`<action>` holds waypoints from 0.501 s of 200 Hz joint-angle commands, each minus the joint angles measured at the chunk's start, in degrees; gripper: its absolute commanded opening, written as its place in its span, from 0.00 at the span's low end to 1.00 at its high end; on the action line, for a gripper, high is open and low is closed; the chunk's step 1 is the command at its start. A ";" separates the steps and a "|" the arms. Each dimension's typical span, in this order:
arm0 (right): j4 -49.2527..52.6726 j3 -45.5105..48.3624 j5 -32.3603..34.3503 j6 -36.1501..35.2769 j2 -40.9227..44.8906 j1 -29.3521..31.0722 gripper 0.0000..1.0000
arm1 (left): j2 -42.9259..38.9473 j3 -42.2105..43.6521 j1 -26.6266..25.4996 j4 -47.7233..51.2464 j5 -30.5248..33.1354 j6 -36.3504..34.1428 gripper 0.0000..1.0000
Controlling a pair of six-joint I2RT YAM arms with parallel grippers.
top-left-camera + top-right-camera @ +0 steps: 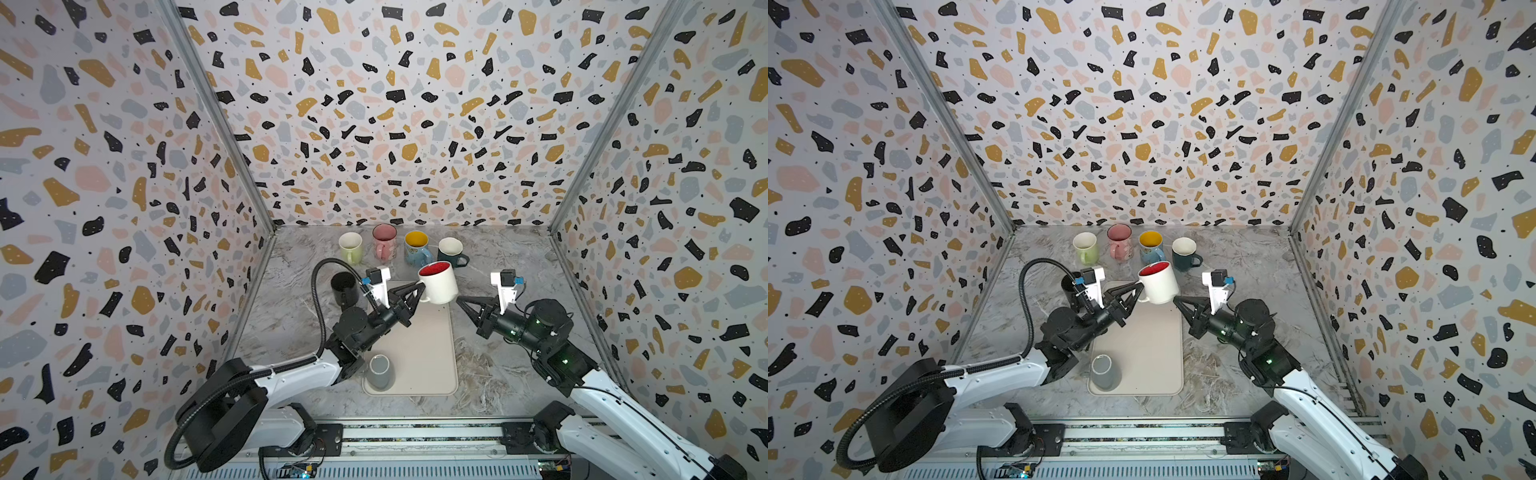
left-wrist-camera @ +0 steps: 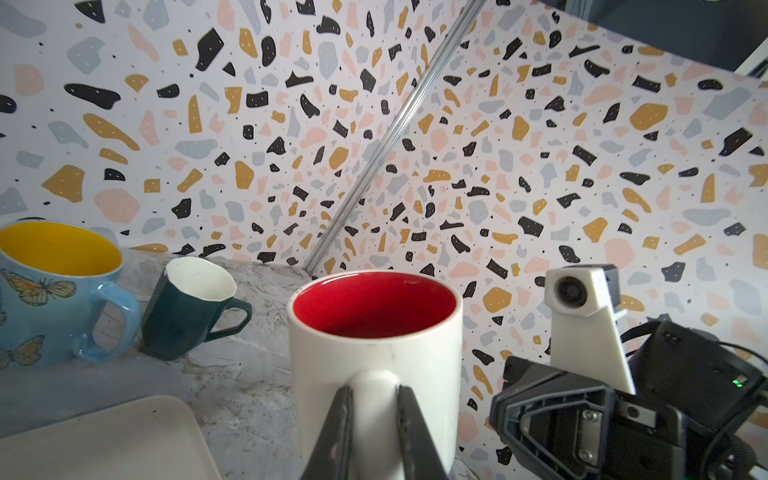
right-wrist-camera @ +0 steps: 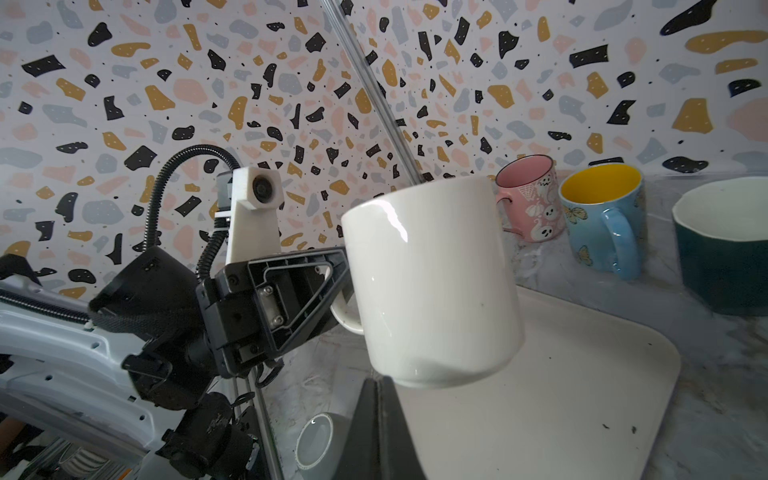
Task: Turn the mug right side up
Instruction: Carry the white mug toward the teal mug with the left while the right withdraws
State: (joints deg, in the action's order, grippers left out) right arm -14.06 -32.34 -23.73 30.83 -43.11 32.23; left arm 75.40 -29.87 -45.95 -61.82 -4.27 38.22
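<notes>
Mug [image 1: 438, 284] right way up in the left jaws, red inside facing the ceiling.
Left jaws are clamped on the white mug's handle [image 2: 374, 384], holding it slightly tilted over the far end of the beige mat [image 1: 419, 353] on the counter [image 1: 498, 257]. Right jaws are pressed together, tips just beside the mug's base; contact cannot be told. A row of four mugs [image 1: 417, 248] stands behind near the back wall, and a grey cup [image 1: 379, 371] sits on the mat's near corner.

No word, brand or number can be read anywhere; the pink mug [image 3: 532, 208] and the blue mug [image 3: 590, 224] bear only drawings (ghosts on the one, butterflies on the other), without lettering.
</notes>
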 commanded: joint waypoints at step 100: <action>7.52 1.93 10.60 -2.44 9.07 -0.24 0.00 | 22.33 -12.60 -4.99 -19.66 13.24 -9.59 0.00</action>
State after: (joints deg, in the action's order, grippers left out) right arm -7.94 -30.44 -15.11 29.41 -35.62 32.18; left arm 96.12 -39.07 -50.37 -68.29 6.22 30.83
